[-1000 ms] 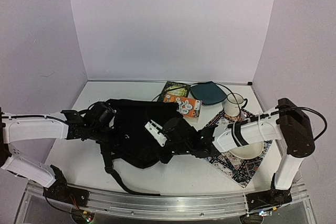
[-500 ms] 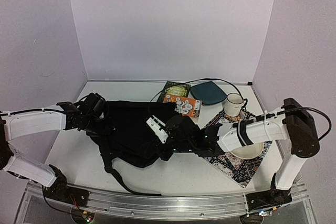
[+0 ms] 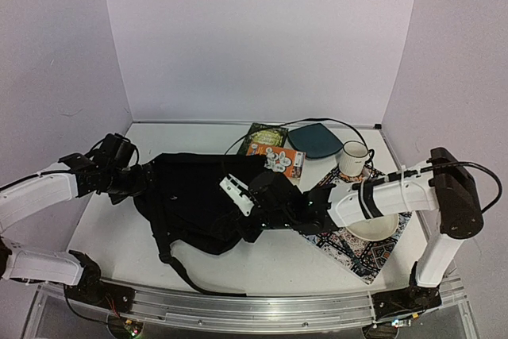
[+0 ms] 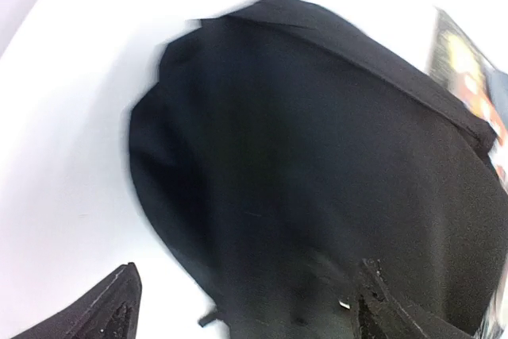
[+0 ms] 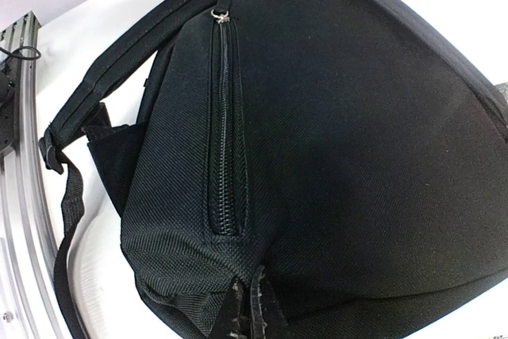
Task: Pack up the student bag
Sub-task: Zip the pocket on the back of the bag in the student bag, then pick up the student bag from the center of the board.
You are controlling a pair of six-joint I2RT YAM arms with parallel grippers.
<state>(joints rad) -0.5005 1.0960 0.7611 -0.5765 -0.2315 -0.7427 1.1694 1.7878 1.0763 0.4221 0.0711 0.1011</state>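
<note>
The student bag (image 3: 194,196) is a large black fabric backpack lying flat mid-table, its straps trailing toward the near edge. My left gripper (image 3: 145,180) hovers at the bag's left edge, open, with nothing between its fingers (image 4: 111,307). In the left wrist view the bag (image 4: 317,156) fills the middle and right of the frame, blurred. My right gripper (image 3: 242,216) rests on the bag's near right part. In the right wrist view it (image 5: 255,299) is shut on a pinched fold of bag fabric (image 5: 341,117), just below a closed side zipper (image 5: 221,125).
Behind the bag lie a dark book (image 3: 266,136), an orange booklet (image 3: 279,159) and a flat teal pouch (image 3: 315,140). To the right a white mug (image 3: 354,158) and a cream bowl (image 3: 371,226) sit on a patterned mat (image 3: 361,258). A metal rail (image 5: 16,196) runs along the near edge.
My left gripper has opened, let go of the bag's left side and drawn back to the left and away. The right gripper has kept its pinch in place.
</note>
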